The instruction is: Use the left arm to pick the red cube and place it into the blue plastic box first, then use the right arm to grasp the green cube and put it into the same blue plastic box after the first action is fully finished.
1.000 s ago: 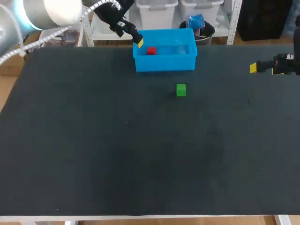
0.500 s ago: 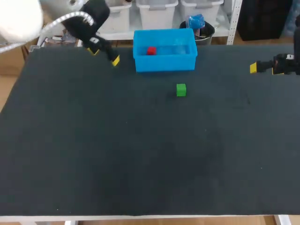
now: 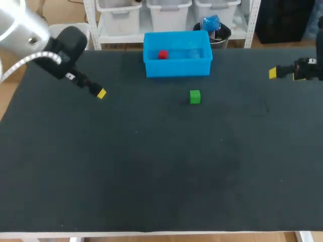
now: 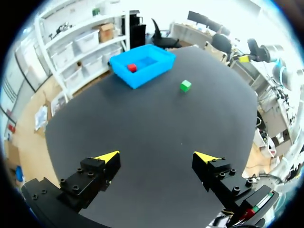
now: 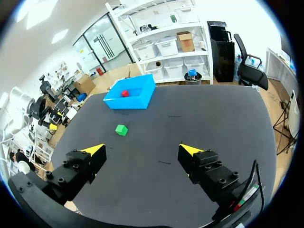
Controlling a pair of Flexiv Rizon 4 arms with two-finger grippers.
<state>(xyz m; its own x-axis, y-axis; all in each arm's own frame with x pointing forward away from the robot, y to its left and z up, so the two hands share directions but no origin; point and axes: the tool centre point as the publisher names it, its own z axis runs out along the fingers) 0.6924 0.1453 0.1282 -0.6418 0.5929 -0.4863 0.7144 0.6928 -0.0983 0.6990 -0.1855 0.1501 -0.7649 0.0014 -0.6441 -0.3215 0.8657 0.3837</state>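
Observation:
The red cube (image 3: pixel 162 55) lies inside the blue plastic box (image 3: pixel 177 66) at the table's far edge, toward the box's left end; both wrist views show the red cube (image 4: pixel 132 68) (image 5: pixel 125 93) in the box (image 4: pixel 147 73) (image 5: pixel 135 102) too. The green cube (image 3: pixel 195 97) (image 4: pixel 185 85) sits on the dark table in front of the box, also seen far ahead of each gripper (image 5: pixel 121 129). My left gripper (image 3: pixel 96 91) is over the table's left side, away from the box, open and empty (image 4: pixel 160 156). My right gripper (image 3: pixel 273 73) hangs at the far right, open and empty (image 5: pixel 142 149).
The dark table (image 3: pixel 161 166) spreads wide between the two arms, with only the green cube and the box on it.
My left arm has drawn back from the box's left corner, leftward and toward the table's near side. The red cube stays in the box. The right arm has not moved.

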